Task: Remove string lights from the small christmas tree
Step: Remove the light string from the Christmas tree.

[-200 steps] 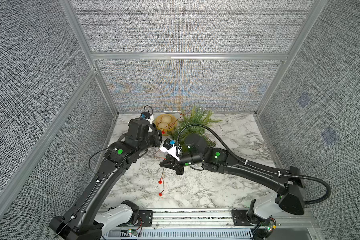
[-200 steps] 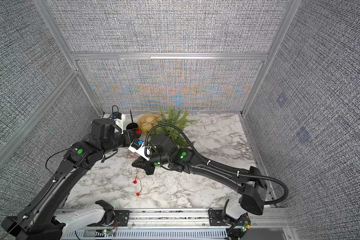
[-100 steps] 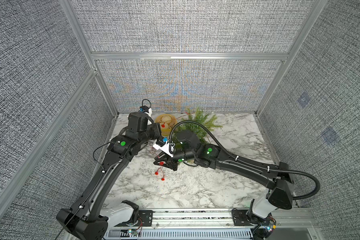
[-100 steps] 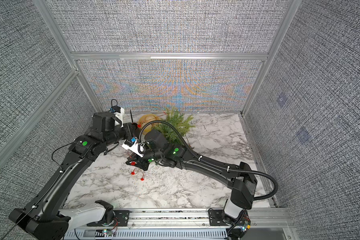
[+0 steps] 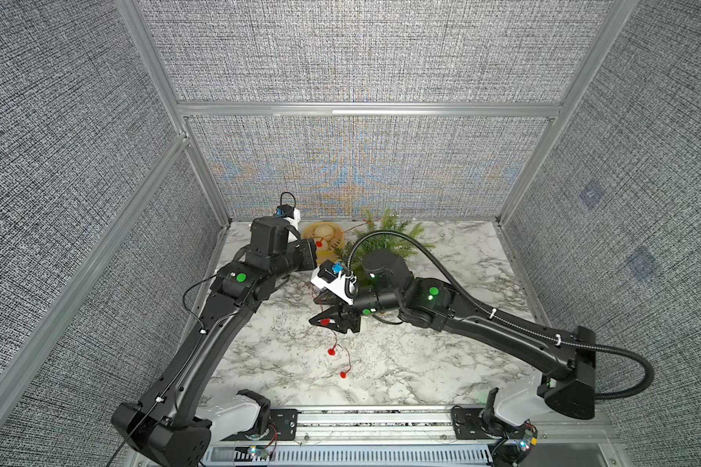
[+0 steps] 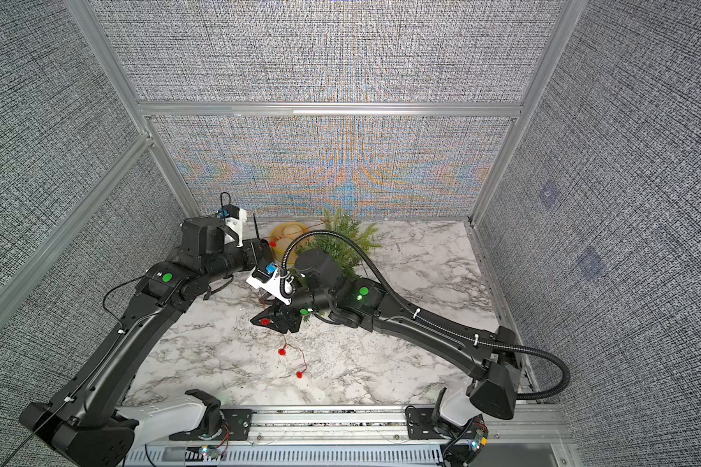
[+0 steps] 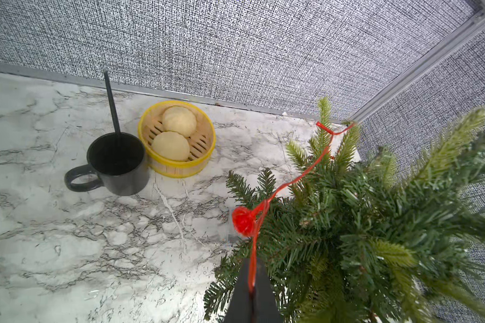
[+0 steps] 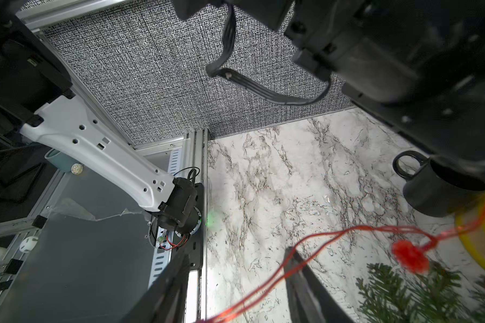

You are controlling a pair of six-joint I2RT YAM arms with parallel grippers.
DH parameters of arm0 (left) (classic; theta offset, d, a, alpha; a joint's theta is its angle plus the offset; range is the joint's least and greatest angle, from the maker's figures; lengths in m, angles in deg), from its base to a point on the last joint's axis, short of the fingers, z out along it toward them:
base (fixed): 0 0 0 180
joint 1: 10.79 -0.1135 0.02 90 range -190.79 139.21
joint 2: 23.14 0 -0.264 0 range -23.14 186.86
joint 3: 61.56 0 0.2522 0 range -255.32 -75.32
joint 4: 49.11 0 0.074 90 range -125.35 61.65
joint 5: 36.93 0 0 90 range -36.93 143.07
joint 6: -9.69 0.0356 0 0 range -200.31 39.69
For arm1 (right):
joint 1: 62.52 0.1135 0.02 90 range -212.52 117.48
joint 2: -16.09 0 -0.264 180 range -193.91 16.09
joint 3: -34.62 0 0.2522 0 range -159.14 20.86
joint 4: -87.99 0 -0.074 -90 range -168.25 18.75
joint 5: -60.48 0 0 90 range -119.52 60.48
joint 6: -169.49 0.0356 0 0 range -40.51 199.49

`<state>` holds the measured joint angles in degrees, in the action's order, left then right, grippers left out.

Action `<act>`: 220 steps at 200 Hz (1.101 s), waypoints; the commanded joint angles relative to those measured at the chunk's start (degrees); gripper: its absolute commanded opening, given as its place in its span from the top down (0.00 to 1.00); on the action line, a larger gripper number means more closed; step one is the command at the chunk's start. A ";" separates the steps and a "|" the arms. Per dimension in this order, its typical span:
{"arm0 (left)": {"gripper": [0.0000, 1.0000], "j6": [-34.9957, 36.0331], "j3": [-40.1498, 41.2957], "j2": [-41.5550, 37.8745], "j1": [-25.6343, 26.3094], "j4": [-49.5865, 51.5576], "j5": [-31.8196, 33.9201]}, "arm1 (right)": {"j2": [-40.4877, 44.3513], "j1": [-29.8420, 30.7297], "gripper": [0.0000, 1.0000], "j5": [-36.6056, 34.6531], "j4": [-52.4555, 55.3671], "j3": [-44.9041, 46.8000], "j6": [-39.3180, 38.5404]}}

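Far left in both top views, the left arm (image 5: 203,323) rises from the lower left corner toward the back of the desk (image 5: 421,364). From up there its own wrist hides most of the left hand (image 7: 251,290). The left wrist view settles it: two black fingers pressed tight together at the bottom edge, clenched on the red wire of the string lights (image 7: 242,221). The wire climbs past one bulb and up over the branches toward the upper right.

On the left of that same frame stands a black mug (image 7: 118,165) with a dark stick (image 7: 112,106) in it. Just beside it is a yellow steamer basket (image 7: 177,139) holding two pale buns (image 7: 170,145). In a top view the mug is buried under the left arm, and only the stick (image 6: 256,224) pokes out.

Centre of the top views now: the right hand (image 5: 328,321) is released, fingers spread, with a red dot against the lower finger. The right wrist view shows both fingers (image 8: 303,279) cut off by the bottom edge. The wire crosses between them, draped over one tip and pinched by nothing. The bulb beyond is a blur. Below the hand, two more bulbs (image 5: 332,351) hang on loose wire.

Right of centre, at the back, stands the small christmas tree (image 5: 385,234). The right arm (image 5: 502,327) and its hose cover its lower half, so the base is hidden. I cannot tell how much wire sits in the branches.
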<state>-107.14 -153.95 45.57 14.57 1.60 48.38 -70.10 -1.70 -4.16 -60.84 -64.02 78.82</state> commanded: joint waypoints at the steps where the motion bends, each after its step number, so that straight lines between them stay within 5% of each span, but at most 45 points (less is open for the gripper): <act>1: 1.00 1.23 -0.60 -0.11 -0.01 -0.84 -0.50 | 1.87 -0.05 0.42 -1.45 2.57 -0.39 -0.21; 71: 1.00 2.40 -2.12 1.00 -0.05 -0.08 0.63 | 1.69 -0.04 0.36 -3.03 4.73 -1.62 -1.85; 130: 1.00 3.06 -2.34 1.48 -0.14 -0.54 1.50 | -6.31 -0.26 0.35 -4.71 14.76 -12.12 -8.73; 173: 1.00 3.77 -2.45 0.69 -0.11 0.05 2.84 | -7.54 -0.19 0.02 -2.87 15.68 -13.20 -10.79; 220: 1.00 3.18 -1.76 0.72 -0.13 -0.52 2.15 | -8.00 -0.09 0.01 0.10 16.47 -14.03 -12.08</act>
<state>-104.14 -155.94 46.42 14.51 2.03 50.33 -77.99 -1.90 -6.02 -45.27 -77.29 68.16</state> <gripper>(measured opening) 0.048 0.991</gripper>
